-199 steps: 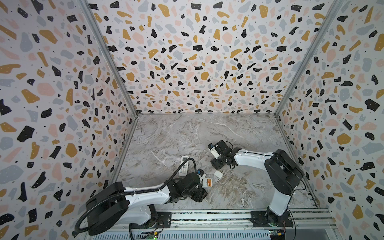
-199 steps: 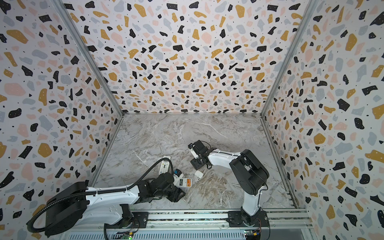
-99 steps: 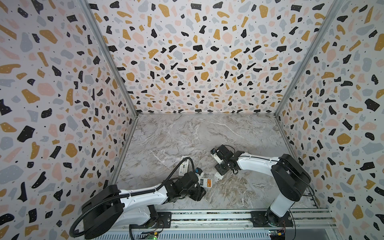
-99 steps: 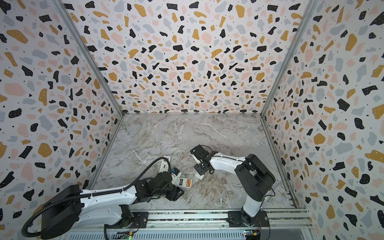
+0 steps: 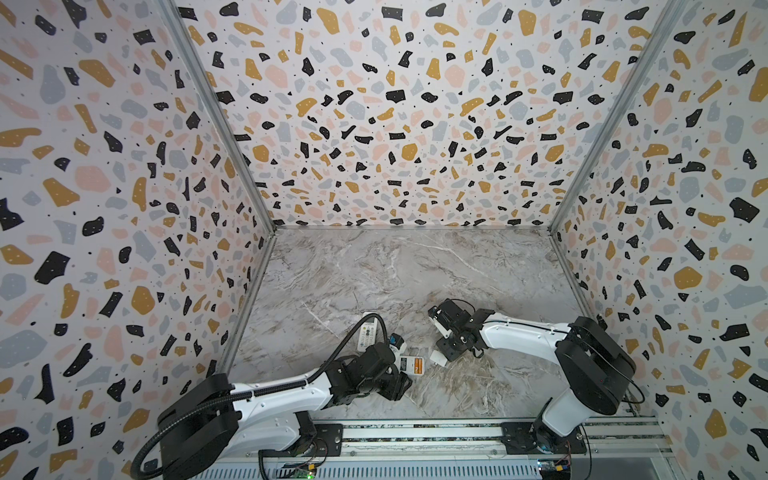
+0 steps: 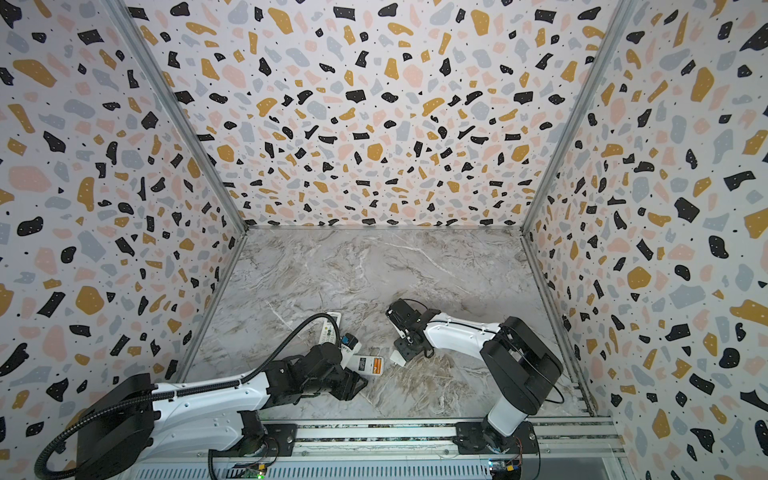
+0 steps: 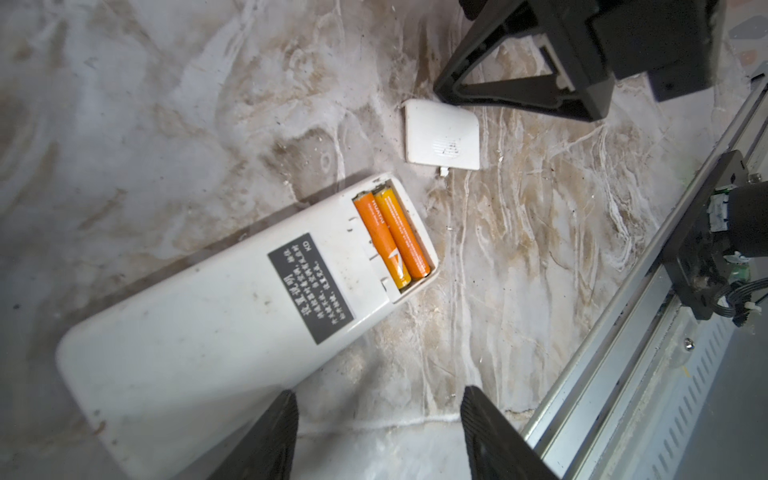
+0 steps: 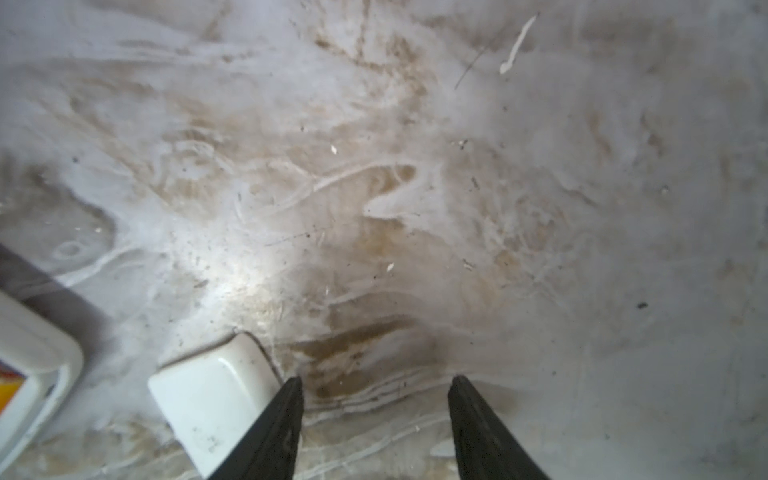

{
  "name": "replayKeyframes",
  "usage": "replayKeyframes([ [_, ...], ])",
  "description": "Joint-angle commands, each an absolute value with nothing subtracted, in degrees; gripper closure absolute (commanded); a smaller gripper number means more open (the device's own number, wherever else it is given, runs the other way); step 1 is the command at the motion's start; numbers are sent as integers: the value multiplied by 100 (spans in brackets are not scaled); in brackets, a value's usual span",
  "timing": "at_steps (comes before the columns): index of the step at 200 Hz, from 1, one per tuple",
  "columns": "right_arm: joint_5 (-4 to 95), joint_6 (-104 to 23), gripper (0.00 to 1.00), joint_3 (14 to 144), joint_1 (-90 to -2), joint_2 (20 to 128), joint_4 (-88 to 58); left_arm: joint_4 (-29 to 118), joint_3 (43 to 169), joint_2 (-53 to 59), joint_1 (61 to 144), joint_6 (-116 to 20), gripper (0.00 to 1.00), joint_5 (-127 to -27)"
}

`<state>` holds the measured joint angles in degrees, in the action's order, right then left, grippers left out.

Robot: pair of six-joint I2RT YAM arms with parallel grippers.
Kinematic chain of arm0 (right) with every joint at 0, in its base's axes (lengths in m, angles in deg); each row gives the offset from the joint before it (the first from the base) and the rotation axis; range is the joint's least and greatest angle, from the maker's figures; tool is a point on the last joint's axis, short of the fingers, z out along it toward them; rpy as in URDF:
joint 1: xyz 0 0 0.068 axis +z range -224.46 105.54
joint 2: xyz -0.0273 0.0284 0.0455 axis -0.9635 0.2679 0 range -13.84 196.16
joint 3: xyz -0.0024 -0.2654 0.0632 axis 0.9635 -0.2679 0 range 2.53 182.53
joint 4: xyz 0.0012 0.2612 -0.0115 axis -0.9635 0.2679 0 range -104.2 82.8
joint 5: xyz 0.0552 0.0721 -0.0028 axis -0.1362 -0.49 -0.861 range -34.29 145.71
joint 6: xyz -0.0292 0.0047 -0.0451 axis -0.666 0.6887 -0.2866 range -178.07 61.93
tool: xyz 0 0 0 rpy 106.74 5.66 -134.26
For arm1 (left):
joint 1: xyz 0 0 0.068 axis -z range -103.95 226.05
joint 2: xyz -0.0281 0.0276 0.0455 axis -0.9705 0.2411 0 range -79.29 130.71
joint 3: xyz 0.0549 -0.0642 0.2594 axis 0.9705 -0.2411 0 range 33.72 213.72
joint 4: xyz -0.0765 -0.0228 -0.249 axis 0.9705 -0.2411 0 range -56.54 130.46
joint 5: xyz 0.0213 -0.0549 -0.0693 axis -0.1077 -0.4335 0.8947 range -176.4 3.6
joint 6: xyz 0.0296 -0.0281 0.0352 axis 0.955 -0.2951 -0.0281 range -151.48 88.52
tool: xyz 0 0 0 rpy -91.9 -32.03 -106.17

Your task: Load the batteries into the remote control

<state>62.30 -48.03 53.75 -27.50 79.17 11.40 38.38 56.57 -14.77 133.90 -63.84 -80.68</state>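
batteries: two slim orange cylindrical batteries (image 7: 401, 232) seated crosswise in the open bay of the white plastic remote (image 7: 208, 332), near the marble desk (image 5: 415, 270) front edge | next: loose white rectangular cover (image 8: 212, 399) lies just outside the right gripper (image 8: 374, 380), right arm nearer | right gripper jaws released, empty | left gripper (image 7: 378, 390) released, empty

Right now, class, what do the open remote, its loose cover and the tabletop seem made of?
Open remote: probably matte white plastic, moulded and smudged. Loose cover: same plastic, with moulded grip ridges. Tabletop: veined marble look; stone or print, unclear.

Left arm (image 5: 282, 397) and right arm (image 5: 519, 337) are white with black joints, black tool fingers (image 7: 266, 440), 1 ribbed cable (image 5: 345, 345).
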Motion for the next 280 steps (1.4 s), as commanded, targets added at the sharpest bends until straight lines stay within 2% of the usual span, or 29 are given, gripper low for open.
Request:
replayKeyframes([
  [1, 6178, -4423, 42, 5289, -2639, 7756, 1547, 3886, 5622, -1643, 13353, -6321, 35, -8139],
  [86, 6147, -3693, 43, 5283, -1865, 7778, 1928, 3941, 5552, -2033, 13348, -6347, 35, -8189],
  [133, 5761, -4079, 42, 5288, -1436, 7447, 1656, 3949, 5570, -2024, 13301, -6338, 35, -8236],
  [206, 5199, -5834, 26, 5368, -1725, 6435, 1432, 3906, 5622, -2179, 13138, -6347, 35, -8227],
  [230, 4786, -6218, 20, 5332, -1795, 6630, 1403, 3922, 5634, -2239, 13078, -6351, 35, -8218],
  [254, 4713, -6365, 14, 5427, -1796, 6997, 1465, 3936, 5640, -2281, 13041, -6351, 35, -8209],
  [280, 4909, -6411, 13, 5557, -1730, 7445, 1560, 3941, 5633, -2324, 12958, -6364, 35, -8166],
])
